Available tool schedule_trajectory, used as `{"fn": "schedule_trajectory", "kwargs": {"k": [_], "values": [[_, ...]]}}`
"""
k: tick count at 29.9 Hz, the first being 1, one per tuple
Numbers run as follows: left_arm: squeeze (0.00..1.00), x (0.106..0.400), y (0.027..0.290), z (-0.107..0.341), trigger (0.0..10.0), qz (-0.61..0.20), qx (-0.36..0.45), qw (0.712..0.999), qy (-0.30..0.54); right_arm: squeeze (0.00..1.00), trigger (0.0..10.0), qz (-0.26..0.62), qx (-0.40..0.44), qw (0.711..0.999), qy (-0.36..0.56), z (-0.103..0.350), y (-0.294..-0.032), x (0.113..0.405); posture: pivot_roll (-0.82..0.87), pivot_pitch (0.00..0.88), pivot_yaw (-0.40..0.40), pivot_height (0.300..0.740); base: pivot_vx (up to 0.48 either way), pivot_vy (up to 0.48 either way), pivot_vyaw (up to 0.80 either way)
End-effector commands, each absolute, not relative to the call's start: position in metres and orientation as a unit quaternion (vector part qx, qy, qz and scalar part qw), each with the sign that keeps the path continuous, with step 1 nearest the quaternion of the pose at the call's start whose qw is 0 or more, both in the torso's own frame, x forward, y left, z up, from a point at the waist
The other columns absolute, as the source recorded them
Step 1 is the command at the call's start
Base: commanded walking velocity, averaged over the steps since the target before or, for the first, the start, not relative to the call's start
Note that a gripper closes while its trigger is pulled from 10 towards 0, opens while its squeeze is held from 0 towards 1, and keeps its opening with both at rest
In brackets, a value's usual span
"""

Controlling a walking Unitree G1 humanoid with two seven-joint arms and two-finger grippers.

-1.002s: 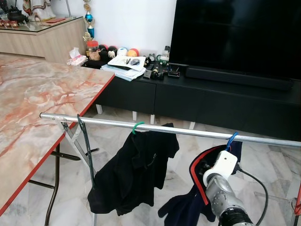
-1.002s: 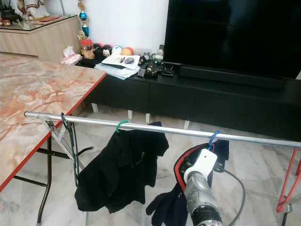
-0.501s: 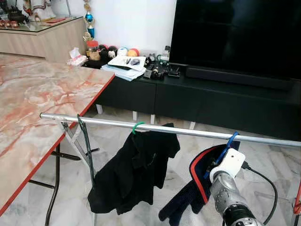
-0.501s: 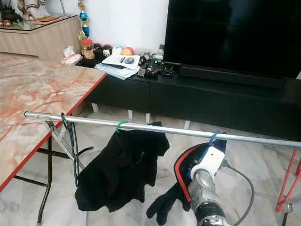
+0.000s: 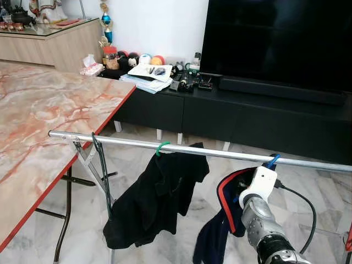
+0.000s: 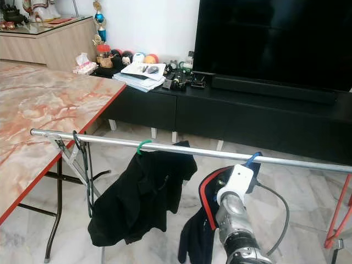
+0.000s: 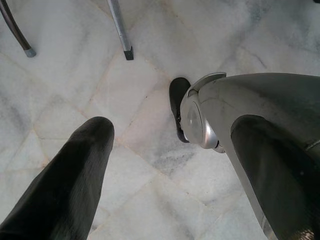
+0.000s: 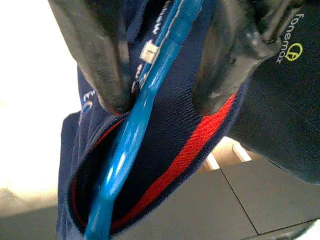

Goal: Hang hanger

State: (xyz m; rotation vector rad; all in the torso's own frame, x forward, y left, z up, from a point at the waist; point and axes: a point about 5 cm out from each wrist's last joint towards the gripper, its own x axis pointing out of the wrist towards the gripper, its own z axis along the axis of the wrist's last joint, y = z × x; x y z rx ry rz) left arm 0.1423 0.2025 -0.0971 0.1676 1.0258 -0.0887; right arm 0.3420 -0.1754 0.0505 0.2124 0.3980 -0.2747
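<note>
A silver rail (image 5: 192, 150) runs across in front of me. A blue hanger's hook (image 5: 272, 160) sits over the rail at the right, carrying a navy garment with red trim (image 5: 225, 203). My right arm's white wrist (image 5: 261, 181) is raised just below that hook. In the right wrist view my right gripper (image 8: 161, 100) is open, with the blue hanger (image 8: 150, 80) passing between its fingers and lying against one of them. A black garment (image 5: 154, 203) hangs from a green hook (image 5: 160, 147). My left gripper (image 7: 172, 130) hangs open over the floor.
A dark bare hanger (image 5: 102, 165) hangs at the rail's left end, beside the marble table (image 5: 44, 121). Behind the rail stand a black TV console (image 5: 247, 115) and a large TV (image 5: 275, 38). A red frame (image 6: 338, 214) stands at the far right.
My right wrist has risen closer to the rail beneath the blue hook. The navy garment's lower part has swung in and hangs straighter. The view shifted slightly.
</note>
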Motion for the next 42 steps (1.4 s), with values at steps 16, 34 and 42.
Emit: {"fn": "schedule_trajectory", "kwargs": {"k": [16, 34, 42], "values": [[0.0, 0.134, 0.19, -0.102, 10.0, -0.071, 0.07, 0.858, 0.504, 0.0, 10.0, -0.11, 0.082, 0.984, 0.111, 0.067, -0.17, 0.346, 0.2, 0.003, -0.014, 0.74, 0.0, 0.0, 0.0], [0.0, 0.134, 0.189, -0.102, 10.0, -0.074, 0.068, 0.858, 0.504, 0.0, 10.0, -0.123, 0.075, 0.983, 0.115, 0.055, -0.176, 0.335, 0.2, 0.005, -0.013, 0.74, 0.0, 0.0, 0.0], [0.0, 0.134, 0.19, -0.102, 10.0, -0.074, 0.068, 0.858, 0.504, 0.09, 10.0, -0.093, 0.069, 0.989, 0.093, 0.059, -0.167, 0.335, 0.2, 0.005, -0.013, 0.74, 0.0, 0.0, 0.0]]}}
